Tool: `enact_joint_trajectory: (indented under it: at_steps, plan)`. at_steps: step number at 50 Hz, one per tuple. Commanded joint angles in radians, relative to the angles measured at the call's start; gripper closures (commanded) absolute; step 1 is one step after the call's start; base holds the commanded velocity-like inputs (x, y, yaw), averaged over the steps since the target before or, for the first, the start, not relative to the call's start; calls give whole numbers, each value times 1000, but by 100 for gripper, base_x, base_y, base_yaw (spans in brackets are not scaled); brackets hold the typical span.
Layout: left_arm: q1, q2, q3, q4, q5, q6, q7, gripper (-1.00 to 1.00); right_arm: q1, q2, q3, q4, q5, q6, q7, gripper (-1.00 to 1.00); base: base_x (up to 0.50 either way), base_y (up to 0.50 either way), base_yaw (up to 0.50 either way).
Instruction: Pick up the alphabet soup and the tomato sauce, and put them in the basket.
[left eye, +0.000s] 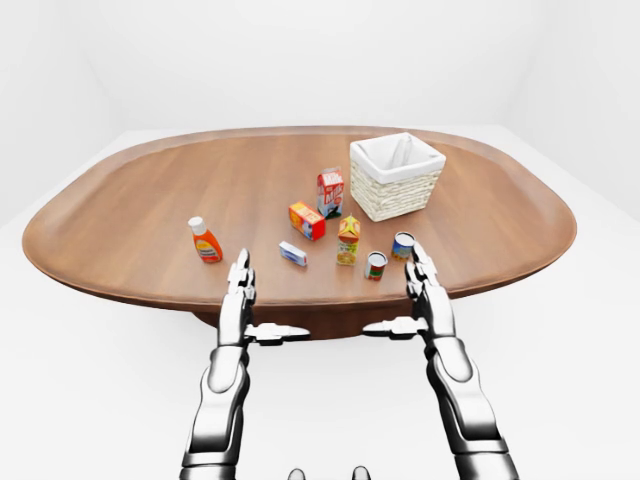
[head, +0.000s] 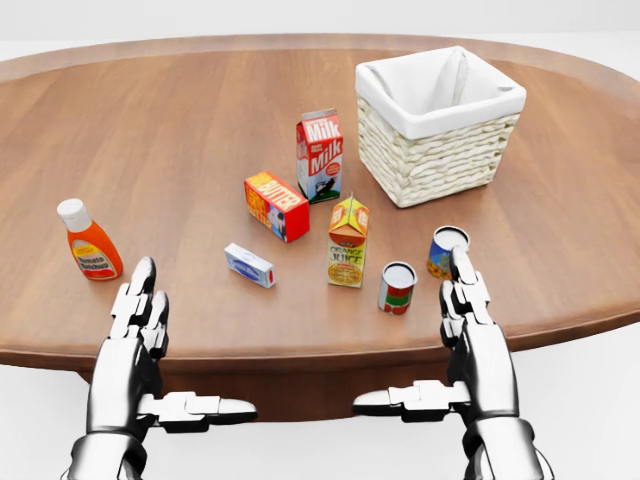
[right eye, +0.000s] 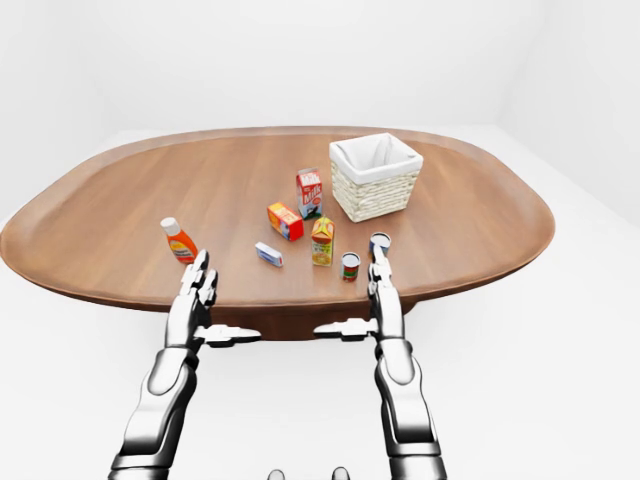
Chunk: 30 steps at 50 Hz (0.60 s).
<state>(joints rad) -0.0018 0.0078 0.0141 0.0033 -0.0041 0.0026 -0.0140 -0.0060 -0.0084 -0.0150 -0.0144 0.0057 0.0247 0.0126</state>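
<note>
The alphabet soup (head: 443, 250), a can with a blue and yellow label, stands upright on the wooden table (head: 180, 150) at the lower right of the head view. Left of it stands the tomato sauce (head: 396, 288), a red and green can. The white-lined wicker basket (head: 436, 125) sits above both cans, with nothing in it. My right hand (head: 462, 345) is open, its fingers (head: 463, 275) overlapping the soup can only in the view; they are nearer the camera and clear of it. Over the table's near edge my left hand (head: 150, 350) is open and holds nothing.
An orange ketchup bottle (head: 90, 243) stands just above my left hand. In the middle are a milk carton (head: 320, 155), a red and orange box (head: 276, 205), an orange juice carton (head: 347, 242) and a small white and blue box (head: 249, 265). White floor surrounds the table.
</note>
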Motion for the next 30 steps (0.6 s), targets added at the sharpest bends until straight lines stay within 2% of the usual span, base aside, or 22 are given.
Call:
enact_joint_trajectory:
  at_steps: [1,2,7,9,10,11,12,13,17,18,19,20,22,23,30]
  plan:
    - [0,12,22,-4,-4,10,-21,-100,-15,-13,-27,-26,7,53,14,-100,0,0,0]
    - [-2,12,23,2,-4,5,-20,-100,-10,-13,-24,-52,6,63,13,-100,0,0,0]
    - [6,12,23,-19,-1,4,-20,-100,-4,-11,-22,-67,-1,53,11,-100,0,0,0]
    - [6,12,23,-18,1,-4,-19,-100,-1,-11,-19,-62,-9,28,11,-100,0,0,0]
    - [6,12,24,-17,1,-8,-19,-100,3,-10,-17,-16,-16,-35,12,-100,0,0,0]
    - [7,12,24,-21,2,-8,-19,-100,6,-10,-14,-33,-19,-28,12,-100,0,0,0]
    - [8,12,24,-19,2,-14,-19,-100,10,-10,-11,-80,-22,6,14,-100,0,0,0]
    - [10,11,24,-25,2,-12,-19,-100,13,-10,-11,-97,-22,17,16,-100,0,0,0]
    - [12,11,24,-26,1,-18,-19,-100,13,-10,-14,-111,-21,23,18,-100,0,0,0]
    - [13,11,24,-32,1,-17,-19,-100,15,-10,-13,-113,-24,16,18,-100,0,0,0]
    - [22,10,21,-54,6,-30,-18,-100,22,-9,-6,-118,-37,-12,17,-100,0,0,0]
    - [26,9,20,-62,7,-40,-17,-100,25,-9,-5,-121,-44,-27,16,-100,0,0,0]
    - [36,8,19,-75,13,-70,-14,-100,41,-8,2,-68,-66,-112,13,-100,0,0,0]
    - [51,6,18,-106,13,-90,-14,-100,59,-9,11,-117,-87,-112,12,-100,0,0,0]
    - [78,2,21,-152,7,-90,-13,-100,111,-3,29,-283,-140,-112,13,-100,0,0,0]
